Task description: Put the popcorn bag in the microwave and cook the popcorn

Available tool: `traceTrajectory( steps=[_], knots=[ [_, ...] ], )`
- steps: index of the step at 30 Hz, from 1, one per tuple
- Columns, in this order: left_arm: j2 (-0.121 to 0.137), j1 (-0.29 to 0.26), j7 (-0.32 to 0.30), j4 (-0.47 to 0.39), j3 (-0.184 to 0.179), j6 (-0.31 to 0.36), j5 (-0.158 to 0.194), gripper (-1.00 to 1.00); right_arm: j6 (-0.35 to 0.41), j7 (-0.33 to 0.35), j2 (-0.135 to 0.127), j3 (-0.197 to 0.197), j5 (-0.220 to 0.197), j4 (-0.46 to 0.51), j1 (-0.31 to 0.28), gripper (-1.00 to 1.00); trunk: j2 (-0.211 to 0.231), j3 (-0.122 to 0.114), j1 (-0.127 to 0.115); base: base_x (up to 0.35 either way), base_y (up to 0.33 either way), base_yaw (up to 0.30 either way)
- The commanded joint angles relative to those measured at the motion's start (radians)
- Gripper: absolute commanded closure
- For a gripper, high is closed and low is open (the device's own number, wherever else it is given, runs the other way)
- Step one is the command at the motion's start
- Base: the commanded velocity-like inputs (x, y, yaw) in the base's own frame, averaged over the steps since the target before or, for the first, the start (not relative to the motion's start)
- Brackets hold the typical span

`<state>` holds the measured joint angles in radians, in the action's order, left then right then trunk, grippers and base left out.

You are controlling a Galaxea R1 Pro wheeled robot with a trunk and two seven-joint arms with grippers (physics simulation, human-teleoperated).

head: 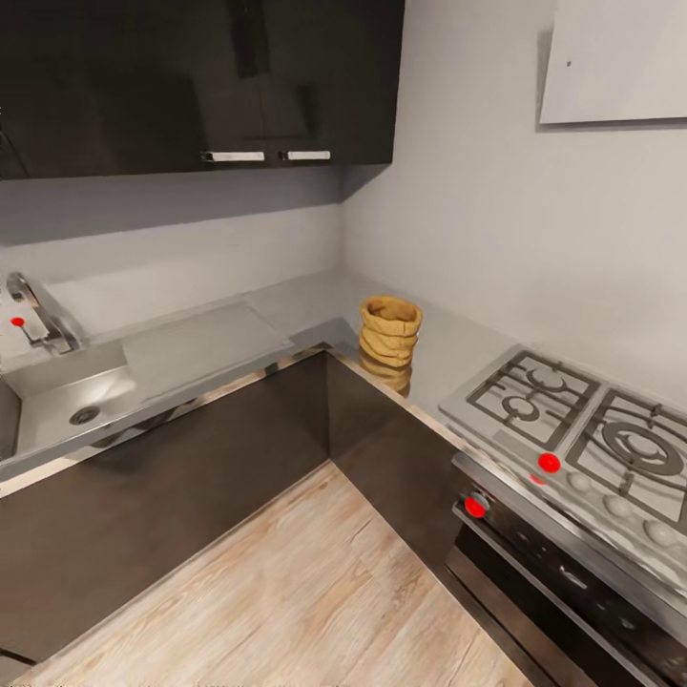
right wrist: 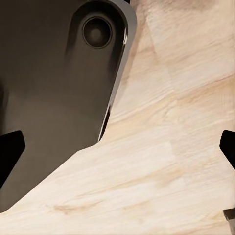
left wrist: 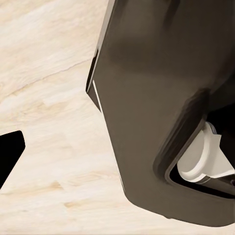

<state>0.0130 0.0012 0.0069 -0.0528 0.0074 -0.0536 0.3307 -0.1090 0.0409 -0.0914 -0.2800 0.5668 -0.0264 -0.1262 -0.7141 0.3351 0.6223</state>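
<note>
Pale grey L-shaped countertop (head: 286, 310) | popcorn bag (head: 389, 336) upright at inner corner | sink (head: 67, 405) at 9 o'clock | gas hob (head: 582, 420) at 3 o'clock

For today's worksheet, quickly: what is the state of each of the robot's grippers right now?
Left gripper: cannot be told; one dark fingertip shows over the wooden floor.
Right gripper: open, holding nothing, fingertips wide apart over the floor.

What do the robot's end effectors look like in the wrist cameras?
The right end effector has flat, matte black fingertips with angular, tapered ends; no markings or cables are visible. The left end effector has a matching black fingertip. Beside each is a smooth, dark grey rounded housing, with a white cylindrical fitting in the left wrist view.
</note>
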Motion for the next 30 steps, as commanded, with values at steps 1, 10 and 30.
traceTrajectory(
  steps=[1, 10, 30],
  knots=[
    [0.000, 0.000, 0.001, -0.001, 0.000, -0.002, 0.003, -1.00, -0.006, 0.002, -0.001, -0.008, 0.005, -0.003, -0.001, -1.00, -0.001, 0.001, 0.000, 0.000, 0.000, 0.018],
    [0.000, 0.000, 0.001, -0.001, 0.000, -0.002, 0.004, -1.00, -0.009, 0.001, -0.001, -0.008, 0.005, -0.003, -0.001, -1.00, -0.001, 0.001, 0.000, 0.000, 0.000, 0.002],
    [-0.016, 0.000, -0.008, 0.005, 0.010, 0.001, 0.014, -1.00, -0.006, 0.002, -0.001, -0.008, 0.005, -0.003, -0.001, -1.00, 0.027, -0.011, -0.015, 0.000, 0.000, 0.000]
  ],
)
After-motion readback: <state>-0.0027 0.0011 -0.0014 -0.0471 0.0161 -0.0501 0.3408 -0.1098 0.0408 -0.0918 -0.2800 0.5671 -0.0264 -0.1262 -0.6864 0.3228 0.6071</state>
